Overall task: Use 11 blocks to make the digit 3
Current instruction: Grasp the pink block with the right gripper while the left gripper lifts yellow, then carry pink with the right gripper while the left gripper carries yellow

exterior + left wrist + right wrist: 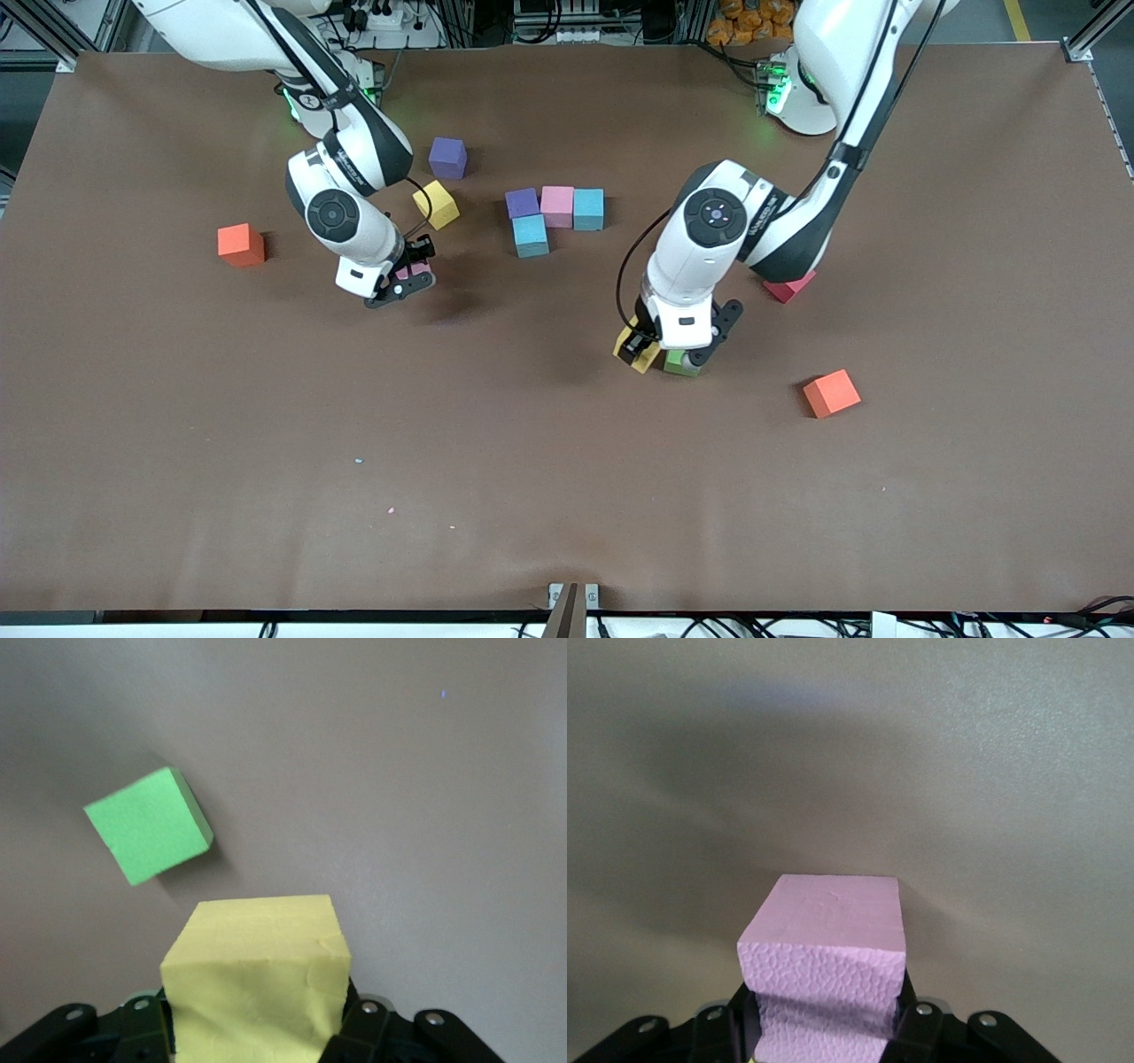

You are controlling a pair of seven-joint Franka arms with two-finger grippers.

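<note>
The right gripper (406, 282) pinches a pink matte foam cube (824, 961) between its fingers, the cube's sides dented where they press; it hangs over bare brown table (266, 461) toward the right arm's end, at about seven o'clock from a loose yellow foam cube (436, 205) that lies tilted on the table; a loose purple foam cube (447, 158) sits at about twelve o'clock from that yellow one, well apart from it.

The left gripper (660, 354) clamps a second yellow foam cube (257, 988), squeezed narrow low down between the fingers; it is well above the table with a green foam cube (149, 824) just beside it, lying flat on the table and apart from the held cube in the left wrist view.

The start of the digit 3 lies near the table's middle: a small purple cube (522, 202), a second pink cube (557, 206) and a blue foam cube (588, 209) touch in a row, with a second blue cube (531, 236) touching at six o'clock of the purple one.

A crimson foam cube (788, 287) shows partly under the left arm; one orange foam cube (241, 245) lies toward the right arm's end, another orange cube (831, 393) at four o'clock from the green cube.
</note>
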